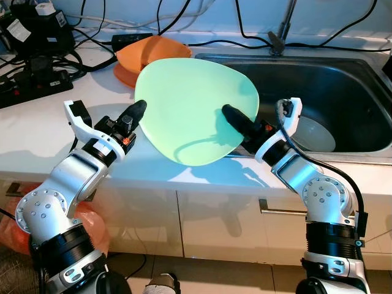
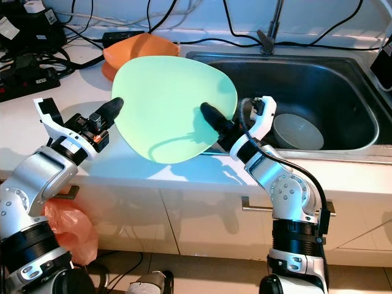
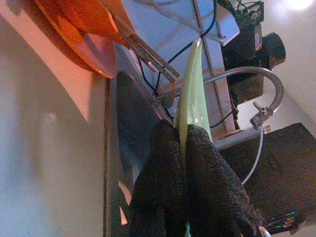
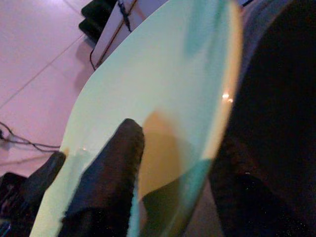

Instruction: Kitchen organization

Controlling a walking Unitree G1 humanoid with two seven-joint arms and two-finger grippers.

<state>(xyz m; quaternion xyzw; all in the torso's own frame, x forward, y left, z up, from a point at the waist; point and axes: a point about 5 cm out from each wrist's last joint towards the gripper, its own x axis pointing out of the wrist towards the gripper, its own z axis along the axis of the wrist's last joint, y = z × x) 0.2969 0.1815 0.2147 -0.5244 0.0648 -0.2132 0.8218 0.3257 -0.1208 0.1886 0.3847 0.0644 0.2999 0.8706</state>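
Observation:
A large light green plate [image 1: 190, 110] hangs tilted on edge above the counter's front, just left of the sink. At the plate's left rim, my left gripper [image 1: 138, 109] is shut; the left wrist view shows its two black fingers [image 3: 163, 163] pinching the thin green edge. My right gripper [image 1: 231, 115] is open around the plate's lower right side. One of its fingers [image 4: 118, 148] lies across the plate's face and the other is behind it. Orange dishes [image 1: 147, 52] sit stacked on the counter behind the plate.
A steel sink [image 1: 343, 79] with a white bowl [image 1: 313, 136] in it lies to the right, with a faucet [image 1: 278, 37] behind. A power strip and black cables [image 1: 33, 79] crowd the counter's back left. An orange bag [image 1: 92, 226] sits on the floor below.

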